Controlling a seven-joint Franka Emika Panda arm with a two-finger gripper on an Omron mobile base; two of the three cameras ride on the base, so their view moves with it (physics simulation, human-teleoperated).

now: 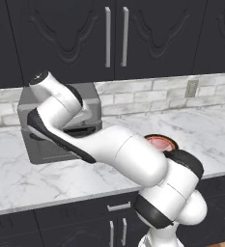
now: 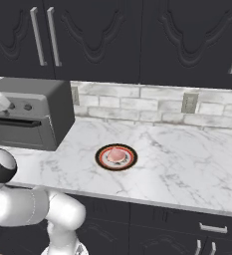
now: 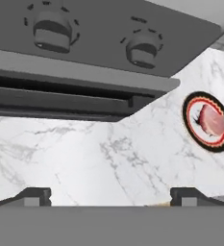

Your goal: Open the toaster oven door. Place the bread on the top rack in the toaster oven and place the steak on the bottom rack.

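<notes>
The grey toaster oven [image 2: 38,107] stands on the counter at the left, and my arm covers most of its front in the left base view [image 1: 92,99]. The toaster oven door [image 2: 15,134] stands upright under two dark knobs [image 3: 143,49]. Its black bar handle [image 3: 60,103] lies just ahead of my gripper [image 3: 111,194]. The gripper is open, its fingertips [image 3: 34,194] wide apart with nothing between them. The pinkish steak [image 2: 116,155] lies on a red-rimmed plate [image 2: 101,158], and the steak [image 3: 212,120] also shows at the right of the hand view. The bread is out of view.
Marble counter [image 2: 177,159] runs to the right of the plate. A tiled backsplash with an outlet [image 2: 189,102] lines the wall, dark wall cabinets [image 2: 137,35] hang above, and dark drawers [image 1: 61,222] sit below the counter edge.
</notes>
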